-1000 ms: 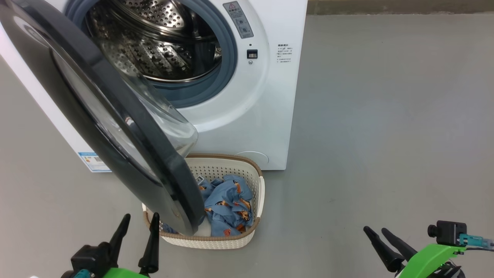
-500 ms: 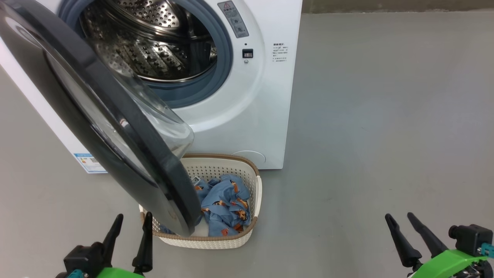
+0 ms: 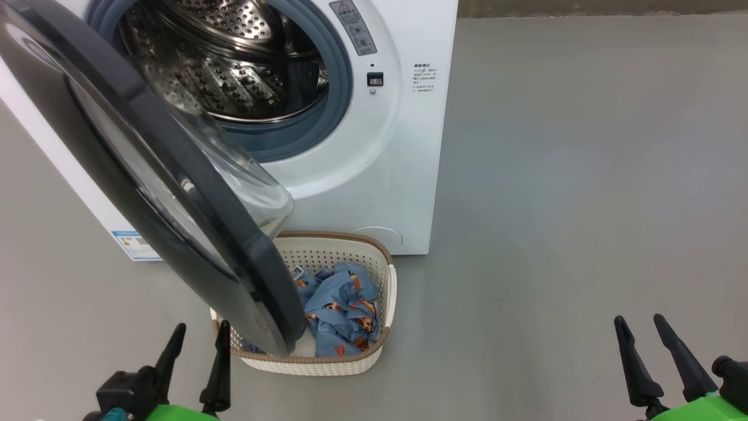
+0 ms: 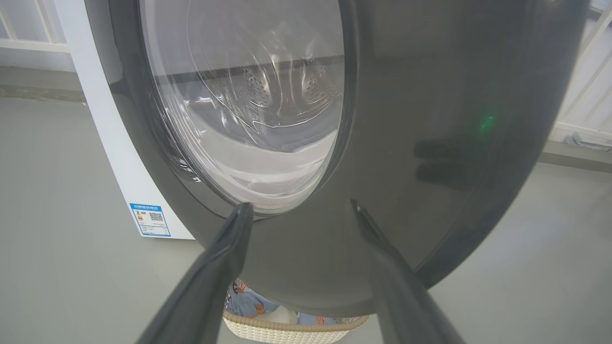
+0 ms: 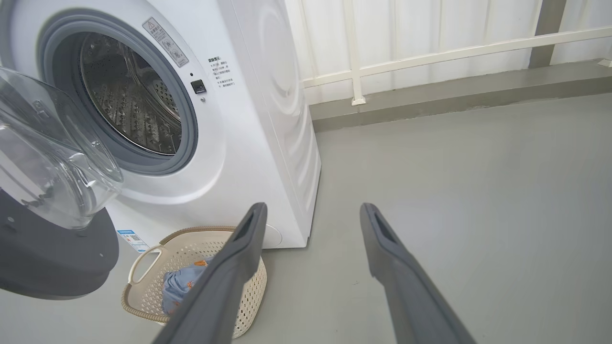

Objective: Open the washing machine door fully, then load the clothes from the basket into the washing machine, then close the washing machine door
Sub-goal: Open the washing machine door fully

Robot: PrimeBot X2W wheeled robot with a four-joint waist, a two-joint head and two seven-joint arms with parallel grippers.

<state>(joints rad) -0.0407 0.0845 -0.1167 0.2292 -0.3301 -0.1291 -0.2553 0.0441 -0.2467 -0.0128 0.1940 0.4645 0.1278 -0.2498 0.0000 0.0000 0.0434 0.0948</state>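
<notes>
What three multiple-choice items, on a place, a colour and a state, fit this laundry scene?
1. Where is the basket? A on the floor before the washing machine; B inside the drum; C on a shelf.
2. What colour are the clothes? A red; B light blue; C white.
3. How is the door? A shut; B removed; C swung open.
1 A, it stands on the floor; 2 B, blue printed cloth; 3 C, it stands away from the machine.

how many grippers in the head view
2: the left gripper at lower left, near the lower edge of the washing machine door; the right gripper at lower right, over the floor.
</notes>
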